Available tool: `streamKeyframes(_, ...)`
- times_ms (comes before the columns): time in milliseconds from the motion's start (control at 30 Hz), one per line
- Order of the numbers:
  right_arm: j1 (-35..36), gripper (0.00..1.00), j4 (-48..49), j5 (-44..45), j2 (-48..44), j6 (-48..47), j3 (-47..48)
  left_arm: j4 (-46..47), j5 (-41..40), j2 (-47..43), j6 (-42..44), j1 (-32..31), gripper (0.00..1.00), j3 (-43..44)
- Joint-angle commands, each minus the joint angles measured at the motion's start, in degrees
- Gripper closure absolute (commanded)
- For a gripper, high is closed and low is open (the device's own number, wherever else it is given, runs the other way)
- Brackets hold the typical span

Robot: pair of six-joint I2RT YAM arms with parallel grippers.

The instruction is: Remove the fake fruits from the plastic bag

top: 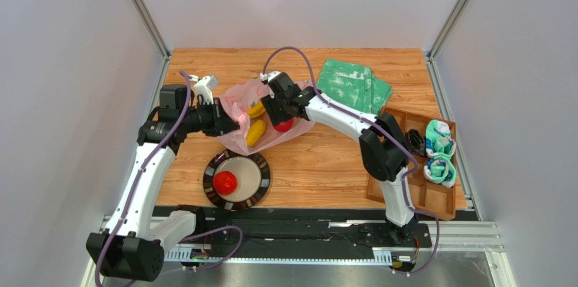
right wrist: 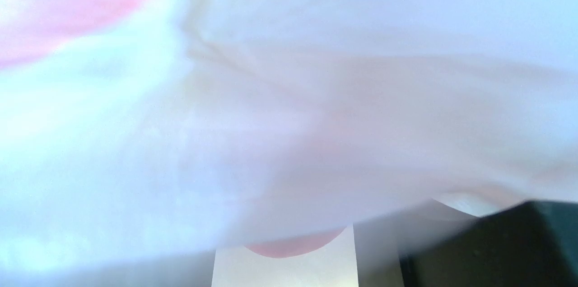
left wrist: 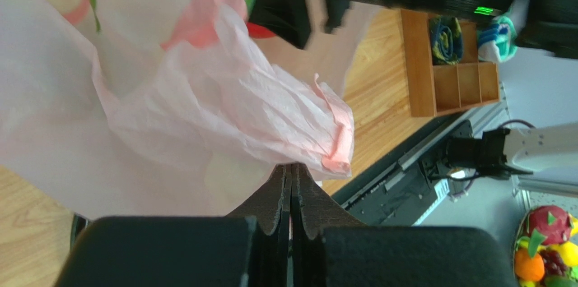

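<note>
The pink plastic bag (top: pixel 239 101) lies crumpled at mid-table, its mouth facing the near side. My left gripper (top: pixel 227 122) is shut on the bag's left edge, and the left wrist view shows its fingertips (left wrist: pixel 293 166) pinching the film (left wrist: pixel 203 111). My right gripper (top: pixel 277 116) reaches into the bag from the right, over a red fruit (top: pixel 284 125). Two yellow fruits (top: pixel 256 133) (top: pixel 256 109) lie in the bag beside it. Bag film (right wrist: pixel 285 97) covers the right wrist view, with a reddish round shape (right wrist: pixel 292 245) low between the fingers. A red apple (top: pixel 225 182) sits on the dark-rimmed plate (top: pixel 263 177).
A folded green-and-white cloth (top: pixel 353 85) lies at the back right. A wooden compartment tray (top: pixel 437 199) with socks and a dark item stands along the right edge. The black arm rail (top: pixel 305 233) runs along the near edge. Walls close in both sides.
</note>
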Motion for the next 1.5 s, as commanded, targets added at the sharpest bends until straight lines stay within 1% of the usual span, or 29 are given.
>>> streamKeyframes(0,-0.56,0.78,3.24,-8.31,-13.86,-6.86,-0.27,5.74,-2.5,5.22,0.21,0.47,1.0,3.81)
streamKeyframes(33,-0.56,0.78,4.03,-9.65,-17.01,-7.39,-1.67,6.35,-2.84,6.19,0.13,0.47,1.0,4.25)
streamKeyframes(100,-0.48,0.78,4.73,-13.34,-19.76,-9.22,-3.0,8.29,-3.46,9.27,-0.14,0.47,1.0,5.48)
streamKeyframes(133,-0.48,0.78,5.09,-17.79,-21.94,-9.59,-3.61,8.99,-3.81,10.15,-0.14,0.47,1.0,6.01)
streamKeyframes(167,-0.3,0.77,4.92,-20.27,-22.75,-10.29,-4.4,10.04,-4.16,12.42,-0.05,0.47,1.0,7.23)
streamKeyframes(200,0.22,0.77,4.39,-26.04,-23.28,-12.82,-4.5,10.49,-4.25,13.66,0.04,0.47,1.0,8.11)
streamKeyframes(267,1.45,0.78,2.02,-30.74,-24.25,-17.13,-5.8,10.75,-4.25,18.3,0.65,0.47,1.0,11.79)
streamKeyframes(300,3.63,0.78,0.88,-33.45,-24.51,-19.24,-6.42,10.58,-4.17,20.07,0.83,0.47,1.0,13.38)
streamKeyframes(333,4.96,0.78,-0.09,-34.87,-24.69,-24.4,-6.86,10.23,-3.82,21.74,1.26,0.47,1.0,15.14)
streamKeyframes(367,6.45,0.78,-1.14,-36.19,-24.52,-26.97,-7.3,9.1,-2.94,24.8,2.22,0.47,1.0,18.63)
streamKeyframes(400,9.6,0.78,-2.98,-37.51,-24.25,-29.35,-7.4,8.21,-2.33,26.23,2.76,0.47,1.0,20.5)
streamKeyframes(433,11.2,0.78,-3.95,-37.52,-23.12,-34.07,-7.22,7.51,-1.45,27.46,3.72,0.47,1.0,22.17)
streamKeyframes(467,12.78,0.78,-4.57,-37.18,-22.15,-35.59,-6.96,6.63,-1.27,29.21,4.08,0.55,1.0,24.71)
streamKeyframes(500,15.06,0.78,-4.67,-36.04,-21.1,-36.57,-5.74,6.19,-1.01,29.75,4.34,0.47,1.0,25.87)
streamKeyframes(600,16.66,0.79,-2.92,-34.37,-15.83,-36.93,-2.49,5.31,-1.88,29.5,4.69,0.47,1.0,27.9)
streamKeyframes(633,17.01,0.79,-2.3,-33.14,-13.29,-37.02,-1.52,5.13,-2.4,28.27,4.69,0.55,1.0,27.9)
streamKeyframes(767,18.77,0.81,1.21,-28.4,-8.79,-37.63,0.42,5.04,-3.2,24.23,3.64,1.17,1.0,25.8)
streamKeyframes(800,19.03,0.82,3.14,-24.99,-7.74,-37.37,0.77,5.04,-3.2,23.61,3.55,1.26,1.0,25.44)
streamKeyframes(833,19.04,0.82,4.11,-23.48,-5.81,-37.02,1.73,4.95,-3.2,22.56,3.29,1.52,1.0,25.09)
streamKeyframes(933,19.21,0.82,5.09,-19.6,-1.07,-35.79,4.89,3.73,-3.11,21.85,3.38,1.87,1.0,25.17)
streamKeyframes(1033,19.21,0.82,6.75,-16.0,1.4,-35.34,5.43,4.07,-2.76,20.71,2.85,1.96,1.0,24.56)
streamKeyframes(1100,19.3,0.82,7.28,-14.94,2.38,-35.61,5.78,4.16,-2.67,20.09,2.76,1.96,1.0,24.03)
streamKeyframes(1300,19.48,0.8,7.64,-15.64,4.66,-34.47,7.71,4.78,-2.41,18.33,2.59,1.96,1.0,22.1)
streamKeyframes(1467,21.75,0.77,7.46,-16.25,6.33,-34.38,10.0,5.74,-2.06,17.63,2.23,1.96,1.0,20.17)
